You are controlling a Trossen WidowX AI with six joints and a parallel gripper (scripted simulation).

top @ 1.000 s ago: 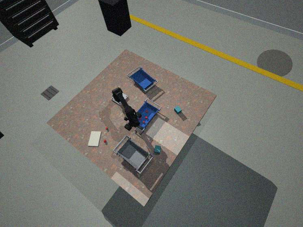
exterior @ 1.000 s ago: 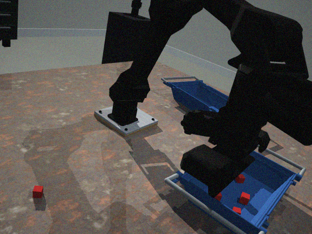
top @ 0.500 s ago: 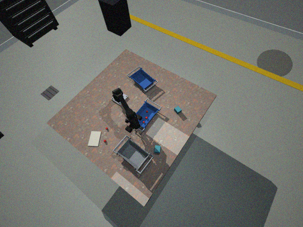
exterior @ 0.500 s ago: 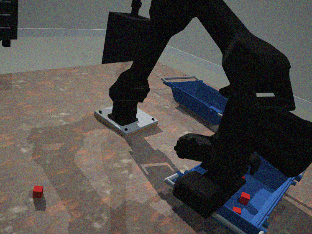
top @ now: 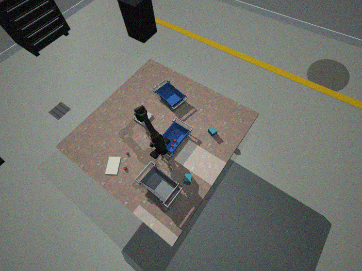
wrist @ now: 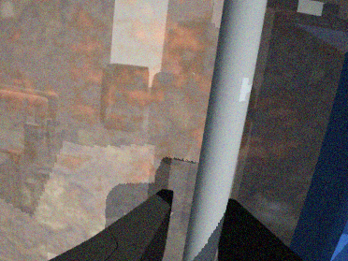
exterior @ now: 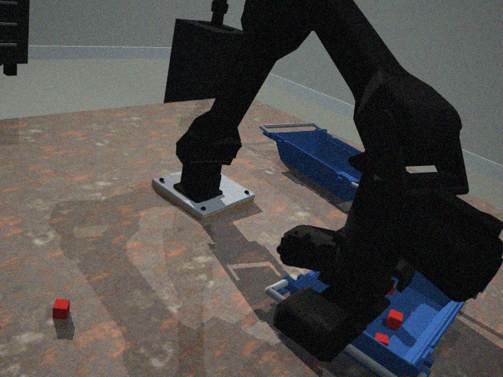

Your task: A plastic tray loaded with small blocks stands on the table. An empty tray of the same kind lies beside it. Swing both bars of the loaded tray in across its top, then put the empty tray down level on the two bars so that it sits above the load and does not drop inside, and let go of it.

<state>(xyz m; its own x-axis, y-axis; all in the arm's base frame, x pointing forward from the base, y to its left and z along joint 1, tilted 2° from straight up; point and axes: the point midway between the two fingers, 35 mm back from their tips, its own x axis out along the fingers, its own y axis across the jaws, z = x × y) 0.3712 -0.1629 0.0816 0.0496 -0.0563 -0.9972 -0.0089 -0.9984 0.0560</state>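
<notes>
The blue loaded tray stands mid-table with red blocks inside. Its near bar is swung out over the end. Its far bar is also swung out and is hidden by the arm in the exterior view. My gripper is slightly open at the near bar; in the wrist view the bar runs between the fingertips, with a gap at the left finger. The exterior view hides the fingertips. The blue empty tray stands upright behind, its bars out.
A grey tray with wire bars stands in front of the loaded tray. Teal blocks lie to the right and beside the grey tray. A cream slab and two loose red blocks lie to the left.
</notes>
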